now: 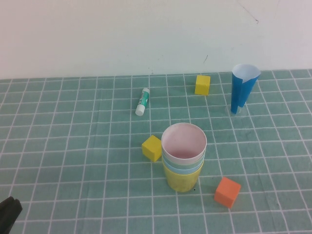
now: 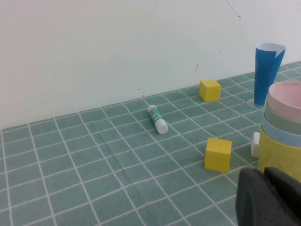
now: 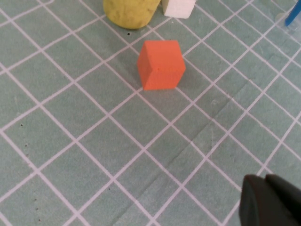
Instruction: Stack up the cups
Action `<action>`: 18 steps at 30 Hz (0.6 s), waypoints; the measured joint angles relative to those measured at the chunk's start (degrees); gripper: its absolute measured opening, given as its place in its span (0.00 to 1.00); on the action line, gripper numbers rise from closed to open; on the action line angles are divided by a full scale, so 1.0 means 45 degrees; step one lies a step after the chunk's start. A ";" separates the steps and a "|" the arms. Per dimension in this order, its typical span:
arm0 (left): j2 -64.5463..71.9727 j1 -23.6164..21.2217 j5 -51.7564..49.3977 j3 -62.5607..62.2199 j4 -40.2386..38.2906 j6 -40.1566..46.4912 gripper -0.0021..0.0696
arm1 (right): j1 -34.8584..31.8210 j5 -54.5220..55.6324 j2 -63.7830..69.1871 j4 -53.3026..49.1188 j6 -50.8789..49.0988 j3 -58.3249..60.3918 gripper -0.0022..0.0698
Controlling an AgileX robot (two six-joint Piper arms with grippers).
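Observation:
The cups stand nested in one upright stack (image 1: 184, 157) at the table's middle. The yellow cup (image 1: 181, 179) is at the bottom, a light blue rim (image 1: 181, 165) shows above it, and the pale pink cup (image 1: 184, 141) is on top. In the left wrist view a sage green rim (image 2: 281, 117) shows between pink (image 2: 288, 96) and light blue (image 2: 282, 135), above yellow (image 2: 281, 155). My left gripper (image 1: 8, 212) is shut and empty at the near left corner, far from the stack; it also shows in its wrist view (image 2: 266, 173). My right gripper (image 3: 266, 181) is shut and empty, out of the high view.
A yellow cube (image 1: 152, 147) lies just left of the stack, an orange cube (image 1: 227, 191) at its front right. A second yellow cube (image 1: 203, 84), a glue stick (image 1: 142, 101) and a dark-blue paper cone (image 1: 243, 87) are at the back. A white cube (image 2: 255, 144) sits beside the stack.

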State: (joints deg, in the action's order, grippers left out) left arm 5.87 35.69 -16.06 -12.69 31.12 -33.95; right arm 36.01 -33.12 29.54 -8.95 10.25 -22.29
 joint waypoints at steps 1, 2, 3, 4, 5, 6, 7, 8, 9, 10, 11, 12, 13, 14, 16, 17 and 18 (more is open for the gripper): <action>0.0000 0.0000 0.0000 0.0000 0.0000 0.0000 0.03 | 0.0000 0.0000 0.0000 0.0000 -0.0023 0.0000 0.03; 0.0000 0.0000 0.0000 0.0000 0.0000 0.0000 0.03 | 0.0000 0.0000 0.0000 0.0000 -0.0019 0.0000 0.03; 0.0000 0.0000 0.0000 0.0000 0.0000 0.0000 0.03 | 0.0000 0.0000 0.0000 0.0000 -0.0019 0.0000 0.03; 0.0000 0.0000 0.0000 0.0006 0.0000 0.0000 0.03 | 0.0000 0.0000 0.0000 0.0000 -0.0019 0.0000 0.03; 0.0000 0.0000 0.0000 0.0028 0.0000 0.0000 0.03 | 0.0000 0.0000 0.0000 0.0000 -0.0019 0.0000 0.03; -0.0099 -0.0099 -0.0095 0.0086 0.0084 0.0000 0.03 | 0.0000 0.0000 -0.0020 0.0000 -0.0019 0.0000 0.03; -0.0245 -0.0316 -0.0238 0.0119 0.0028 0.0000 0.03 | 0.0000 0.0000 -0.0020 0.0000 -0.0019 0.0000 0.03; -0.0400 -0.0664 -0.0428 0.0151 -0.0277 0.0139 0.03 | 0.0000 0.0000 -0.0020 0.0000 -0.0019 0.0000 0.03; -0.0520 -0.1017 -0.0605 0.0151 -0.0684 0.0356 0.03 | 0.0000 0.0000 -0.0020 0.0000 -0.0019 0.0000 0.03; -0.0668 -0.1519 -0.0805 0.0151 -0.1285 0.0864 0.03 | 0.0000 0.0000 -0.0020 0.0000 -0.0019 0.0000 0.03; -0.0828 -0.2060 -0.0955 0.0172 -0.1915 0.1626 0.03 | 0.0000 0.0000 -0.0020 0.0000 -0.0019 0.0000 0.03; -0.0954 -0.2497 -0.1060 0.0172 -0.2410 0.2363 0.03 | 0.0000 0.0000 -0.0020 0.0000 -0.0019 0.0000 0.03; -0.1112 -0.3033 -0.1120 0.0197 -0.3017 0.3306 0.03 | 0.0000 0.0000 -0.0020 0.0000 -0.0019 0.0000 0.03; -0.1264 -0.3553 -0.1105 0.0242 -0.3613 0.4126 0.03 | 0.0000 0.0000 -0.0020 0.0000 -0.0019 0.0000 0.03; -0.1437 -0.4486 -0.0890 0.0498 -0.4676 0.5086 0.03 | 0.0000 0.0000 -0.0020 0.0000 -0.0019 0.0000 0.03; -0.1450 -0.4883 -0.0746 0.0686 -0.5179 0.5317 0.03 | 0.0000 0.0000 -0.0020 0.0000 -0.0019 0.0000 0.03; -0.1464 -0.5173 -0.0659 0.0867 -0.5555 0.5458 0.03 | 0.0000 0.0000 -0.0020 0.0000 -0.0019 0.0000 0.03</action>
State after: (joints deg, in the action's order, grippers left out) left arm -0.72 12.42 -19.03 -8.79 6.12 -9.39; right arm 36.01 -33.12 29.45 -8.95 10.17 -22.29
